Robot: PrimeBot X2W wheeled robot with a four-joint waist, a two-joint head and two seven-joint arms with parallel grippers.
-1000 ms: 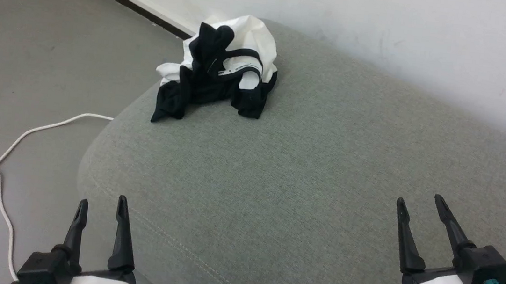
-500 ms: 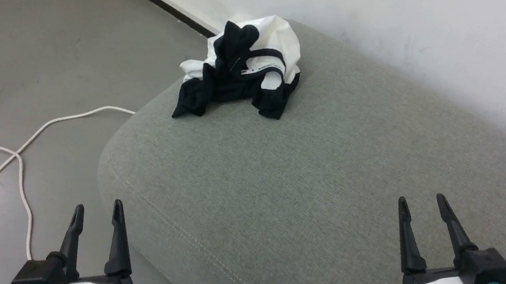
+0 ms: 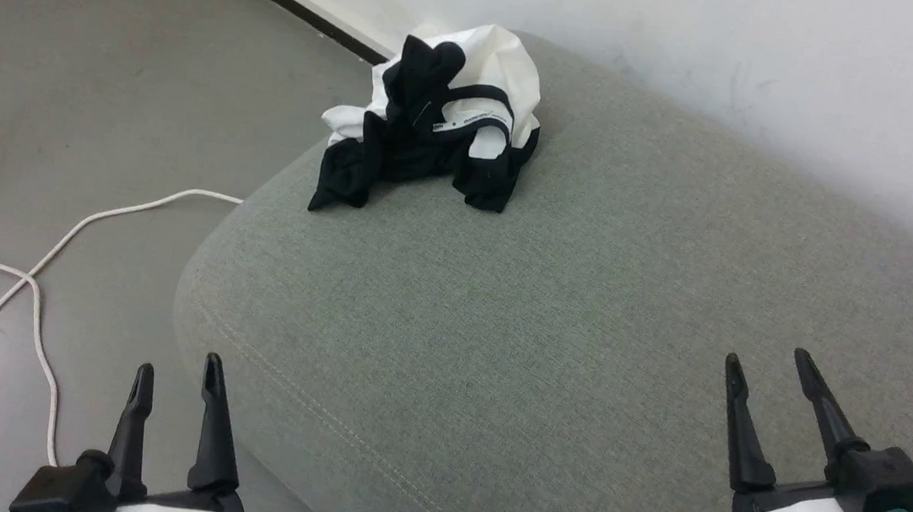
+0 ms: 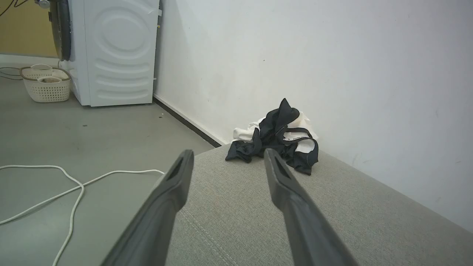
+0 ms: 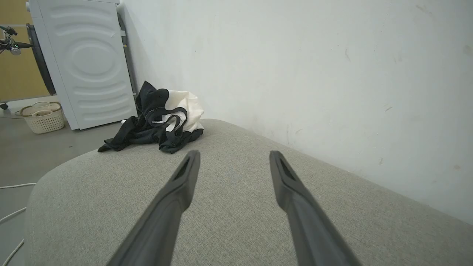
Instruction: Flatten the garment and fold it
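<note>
Shirt (image 3: 433, 118) crumpled in a soft black-and-white heap, far left corner of the sofa (image 3: 551, 325) by the wall (image 3: 781, 70), woven grey-green top roomy ahead, rounded stitched edge, left gripper (image 3: 180, 363) fingers spread, empty, near left edge, right gripper (image 3: 767, 356) the same, near right

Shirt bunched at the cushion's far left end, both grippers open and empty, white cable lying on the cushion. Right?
No: the head view shows the white cable on the floor beside the cushion. The shirt is bunched at its far left end; left gripper and right gripper are open and empty.
</note>
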